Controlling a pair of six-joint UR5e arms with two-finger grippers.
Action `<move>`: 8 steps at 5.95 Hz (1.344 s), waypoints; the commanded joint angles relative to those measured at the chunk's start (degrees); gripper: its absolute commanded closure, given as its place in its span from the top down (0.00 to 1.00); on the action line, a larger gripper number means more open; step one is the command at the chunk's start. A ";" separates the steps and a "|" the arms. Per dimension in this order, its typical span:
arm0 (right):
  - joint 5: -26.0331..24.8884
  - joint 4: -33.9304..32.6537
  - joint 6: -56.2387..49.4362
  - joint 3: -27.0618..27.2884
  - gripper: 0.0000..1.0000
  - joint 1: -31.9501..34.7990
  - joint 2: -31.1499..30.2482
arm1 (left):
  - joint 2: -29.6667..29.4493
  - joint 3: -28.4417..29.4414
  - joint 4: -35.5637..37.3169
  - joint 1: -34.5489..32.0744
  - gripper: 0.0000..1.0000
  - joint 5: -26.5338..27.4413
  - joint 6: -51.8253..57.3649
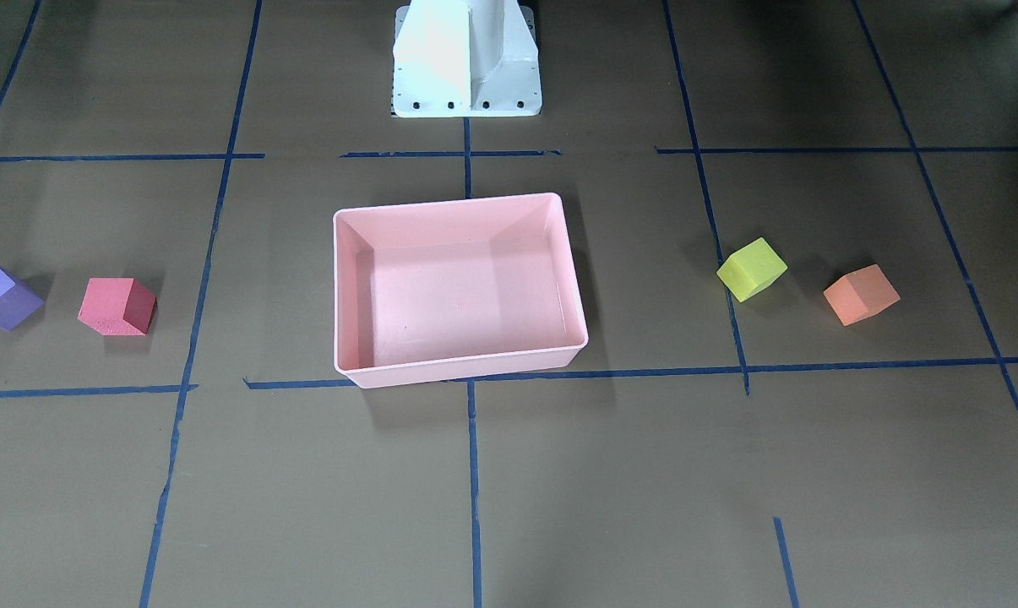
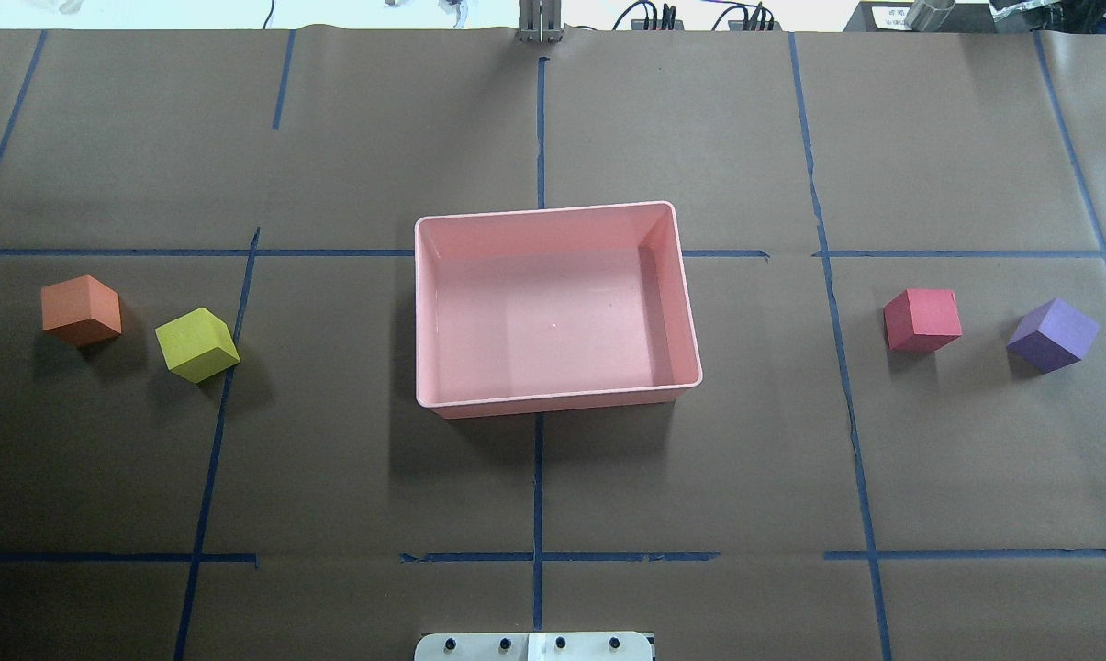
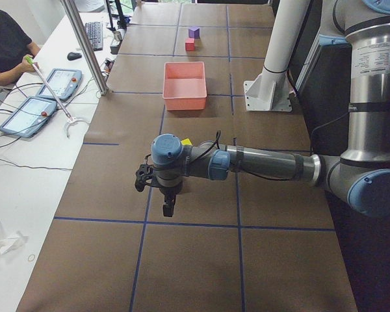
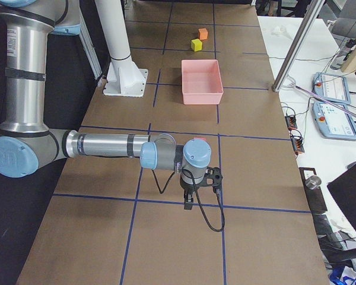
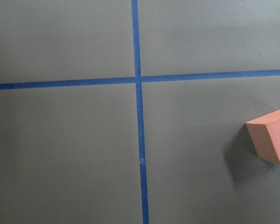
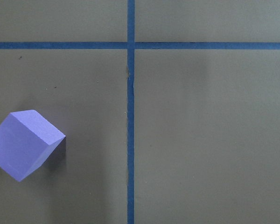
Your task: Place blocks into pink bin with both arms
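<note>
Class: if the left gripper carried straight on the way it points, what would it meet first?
Probably the bare table near the blue tape cross: the left gripper points down, and the orange block lies off to the side.

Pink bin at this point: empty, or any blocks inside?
Empty. The pink bin shows a bare floor; the orange block, yellow-green block, red block and purple block lie outside it.

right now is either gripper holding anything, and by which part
Nothing is held: the purple block, red block, yellow-green block and orange block all lie on the table, apart from the left gripper and right gripper.
</note>
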 commanded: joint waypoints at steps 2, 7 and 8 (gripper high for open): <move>0.33 0.24 0.38 -0.31 1.00 -0.10 0.21 | 1.58 -1.32 -0.93 0.34 1.00 -0.29 0.79; 2.97 6.12 0.39 -2.68 1.00 -2.82 0.13 | 0.88 -0.36 -1.72 1.13 1.00 -0.20 0.53; 5.32 10.22 3.08 -2.68 1.00 -5.96 0.21 | 0.88 -0.28 -1.89 1.13 1.00 -0.37 0.61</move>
